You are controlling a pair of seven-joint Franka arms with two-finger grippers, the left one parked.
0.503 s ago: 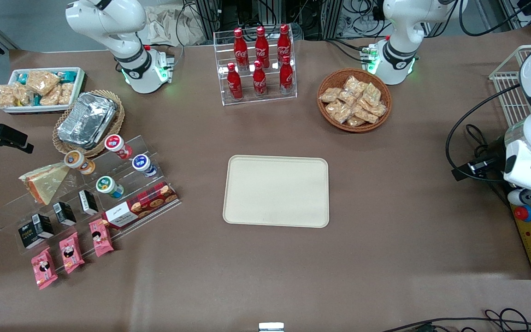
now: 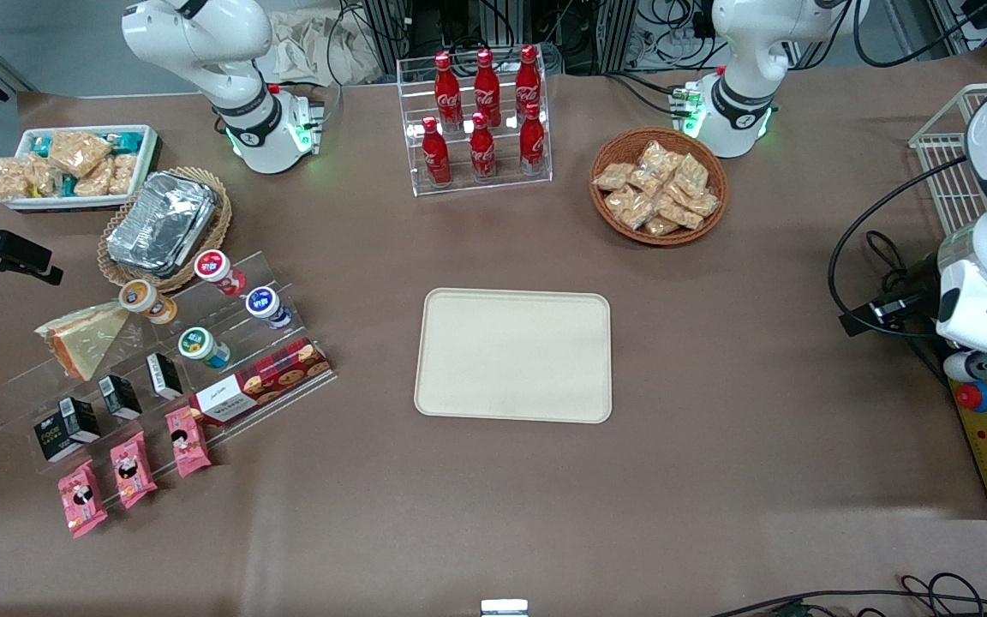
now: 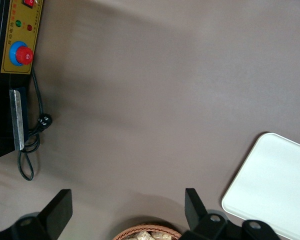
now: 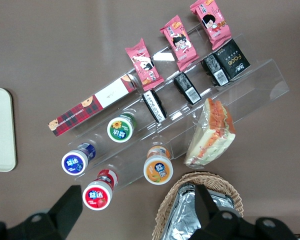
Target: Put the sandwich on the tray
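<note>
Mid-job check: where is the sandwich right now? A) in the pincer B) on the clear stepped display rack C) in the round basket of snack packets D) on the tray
B: the sandwich lies on the clear rack, apart from the bare tray; the pincer stands open above the rack, holding nothing.

Brown-covered table (image 2: 716, 386), grey floor, cables and metal frames at its edge

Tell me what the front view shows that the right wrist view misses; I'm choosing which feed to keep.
Front only: the whole tray, cola bottles, the snack basket and white bin. Wrist only: the open gripper above the foil basket, and the sandwich's red filling edge. Both: the sandwich on the clear rack, with cups and pink packets.
</note>
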